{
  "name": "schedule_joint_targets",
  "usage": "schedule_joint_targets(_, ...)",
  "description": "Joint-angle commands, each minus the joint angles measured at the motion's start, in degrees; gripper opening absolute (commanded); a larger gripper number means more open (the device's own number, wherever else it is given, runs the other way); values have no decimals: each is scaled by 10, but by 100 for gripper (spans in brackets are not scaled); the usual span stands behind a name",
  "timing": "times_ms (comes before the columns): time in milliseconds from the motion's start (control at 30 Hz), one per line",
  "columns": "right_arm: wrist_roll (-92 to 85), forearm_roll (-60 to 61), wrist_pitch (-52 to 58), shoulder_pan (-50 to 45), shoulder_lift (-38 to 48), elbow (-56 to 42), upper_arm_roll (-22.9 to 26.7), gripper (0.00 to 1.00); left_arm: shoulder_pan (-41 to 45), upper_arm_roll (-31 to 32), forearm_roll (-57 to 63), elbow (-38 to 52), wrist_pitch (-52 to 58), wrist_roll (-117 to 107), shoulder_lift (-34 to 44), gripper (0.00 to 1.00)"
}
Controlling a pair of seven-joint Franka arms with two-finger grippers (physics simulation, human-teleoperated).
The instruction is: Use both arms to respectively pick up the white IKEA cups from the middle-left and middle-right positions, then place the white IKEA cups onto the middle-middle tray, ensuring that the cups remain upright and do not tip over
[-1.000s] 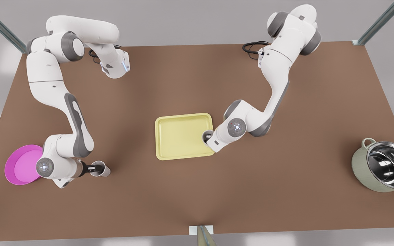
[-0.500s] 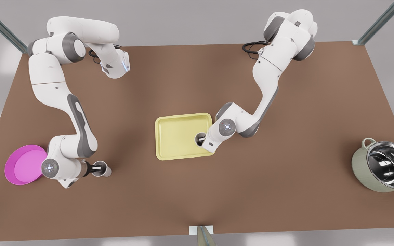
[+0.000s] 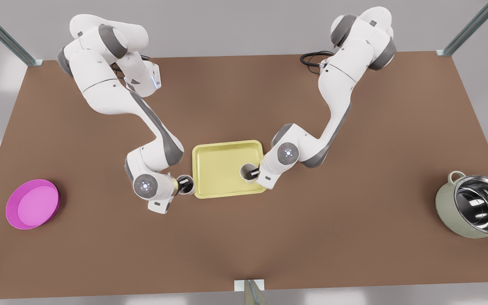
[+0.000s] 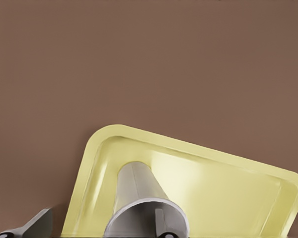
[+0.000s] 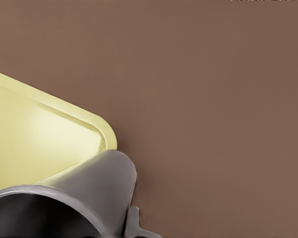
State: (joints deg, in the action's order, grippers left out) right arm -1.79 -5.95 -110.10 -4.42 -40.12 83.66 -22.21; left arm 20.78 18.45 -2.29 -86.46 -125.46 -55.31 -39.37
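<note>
**A:** Why is each cup pinched by its rim rather than round its body?

**B:** My guess is that it keeps them upright, as the task asks. The left gripper (image 3: 179, 185) has one finger inside the mouth of its white cup (image 3: 186, 185) and one outside, closed on the wall. The right gripper (image 3: 256, 173) holds the other white cup (image 3: 248, 173) the same way.

**A:** Where do they sit against the tray?

**B:** Taking the pale yellow tray (image 3: 220, 167) as the landmark: the right arm's cup is over the tray's floor, near the edge on the front view's right. The left arm's cup is at the opposite edge, near a corner. In the left wrist view that cup (image 4: 144, 203) stands before the tray (image 4: 223, 188). Whether either base touches down, I cannot tell.

**A:** And the arms?

**B:** Both reach in from the far side of the table (image 3: 333, 237), elbows bent, wrists low and turned toward the tray from opposite sides. The left cup probably needs to go further inward before release.
</note>
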Motion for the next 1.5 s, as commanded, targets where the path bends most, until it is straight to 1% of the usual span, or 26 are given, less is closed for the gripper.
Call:
schedule_joint_targets(0, 20, -2, -42, -17, -7, 0, 0, 24, -9, -1, 4, 3, 88, -70, 30, 100)
schedule_joint_targets(33, 21, -3, -47, -30, -6, 0, 1, 24, -19, -5, 6, 35, 173, -73, 49, 100)
schedule_joint_targets(67, 21, -3, -50, -34, -7, 0, 0, 24, -42, -13, 29, 129, 328, -72, 52, 100)
schedule_joint_targets(100, 21, -3, -57, -44, -6, -1, 0, 24, -80, -13, 30, 205, 410, -68, 51, 100)
schedule_joint_targets(133, 21, -2, -71, -53, -8, 0, 0, 24, -142, -10, 59, 248, 455, 2, 54, 100)
schedule_joint_targets(167, 21, -2, -75, -60, -8, 0, 0, 24, -173, -11, 103, 255, 499, 197, 74, 100)
schedule_joint_targets(200, 21, -1, -80, -64, -10, 4, 0, 24, -219, -10, 109, 258, 531, 368, 87, 100)
schedule_joint_targets(233, 21, -2, -92, -66, -11, 13, 0, 25, -212, -45, 128, 203, 531, 557, 155, 100)
schedule_joint_targets(267, 21, -1, -99, -71, -12, 18, 0, 25, -120, -172, 112, 59, 412, 608, 274, 100)
schedule_joint_targets(367, 21, -1, -121, -80, -15, 38, 0, 25, -138, -176, 70, 75, 446, 607, 268, 100)
schedule_joint_targets(400, 21, -1, -121, -80, -15, 39, 0, 32, -138, -176, 69, 75, 448, 607, 268, 100)
schedule_joint_targets(433, 21, -1, -121, -78, -15, 38, 0, 94, -136, -175, 69, 75, 447, 607, 266, 100)
schedule_joint_targets(467, 21, -1, -120, -77, -15, 39, 0, 100, -133, -168, 70, 75, 451, 606, 266, 100)
schedule_joint_targets(833, 22, -1, -112, -70, 3, 35, 1, 100, -135, -167, 60, 75, 448, 607, 265, 100)
schedule_joint_targets(933, 13, 1, -87, -41, 28, 31, 0, 100, -135, -167, 59, 75, 448, 606, 264, 100)
schedule_joint_targets(1000, 17, 5, -44, -17, 50, 13, 2, 100, -135, -167, 60, 75, 448, 606, 263, 100)
schedule_joint_targets(1033, 17, 4, -13, 5, 50, -4, 5, 100, -135, -167, 60, 75, 448, 606, 263, 100)
schedule_joint_targets(1133, 16, -7, 21, 113, 51, -5, 9, 100, -134, -167, 60, 75, 448, 606, 264, 100)
schedule_joint_targets(1167, 20, -31, 42, 150, 57, -7, 13, 100, -133, -166, 60, 75, 449, 606, 264, 100)
schedule_joint_targets(1200, 8, -35, 63, 193, 60, -36, 27, 100, -133, -166, 60, 75, 450, 605, 265, 100)
schedule_joint_targets(1233, 11, -36, 117, 198, 81, -58, 32, 100, -133, -166, 60, 75, 450, 605, 265, 100)
schedule_joint_targets(1267, -15, -32, 153, 220, 116, -54, 37, 100, -133, -166, 60, 75, 450, 605, 265, 100)
schedule_joint_targets(1333, -30, -21, 231, 231, 196, -36, 35, 100, -133, -166, 60, 75, 450, 606, 264, 100)
schedule_joint_targets(1400, -35, -5, 240, 231, 263, -3, 36, 100, -133, -166, 60, 74, 450, 606, 263, 100)
schedule_joint_targets(1433, -36, -5, 248, 231, 280, -6, 34, 100, -133, -166, 60, 74, 450, 606, 263, 100)
schedule_joint_targets(1467, -45, -10, 262, 226, 275, -21, 32, 100, -133, -166, 60, 74, 449, 606, 261, 100)
